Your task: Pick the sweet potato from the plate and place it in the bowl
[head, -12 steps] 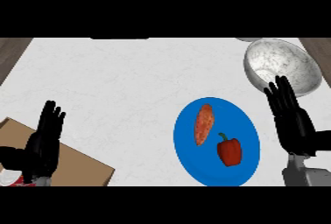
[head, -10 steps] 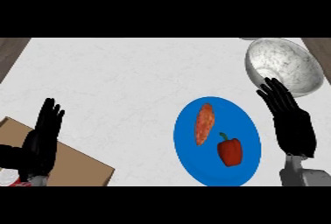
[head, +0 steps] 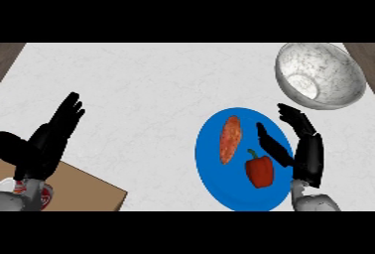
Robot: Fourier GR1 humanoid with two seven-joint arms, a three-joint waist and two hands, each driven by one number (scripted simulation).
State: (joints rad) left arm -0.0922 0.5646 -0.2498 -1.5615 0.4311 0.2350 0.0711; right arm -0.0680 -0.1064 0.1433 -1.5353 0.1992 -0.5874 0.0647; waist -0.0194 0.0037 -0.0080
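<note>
An orange sweet potato (head: 230, 140) lies lengthwise on the left half of a blue plate (head: 212, 173). A red bell pepper (head: 259, 170) sits beside it on the same plate. A grey marbled bowl (head: 320, 75) stands at the back right, empty. My right hand (head: 300, 146) is open over the plate's right edge, fingers bent and pointing up-left, thumb reaching toward the pepper; it touches nothing. My left hand (head: 50, 138) rests open at the left, fingers up.
A brown cardboard box (head: 81, 191) sits at the lower left corner under my left forearm, with a red-and-white item (head: 40, 196) partly hidden by the arm. Dark wood (head: 9, 54) shows past the white counter's back corners.
My right hand has moved left from the plate's right side over its edge, closer to the pepper and sweet potato. The left hand has moved forward and tilted to the right.
</note>
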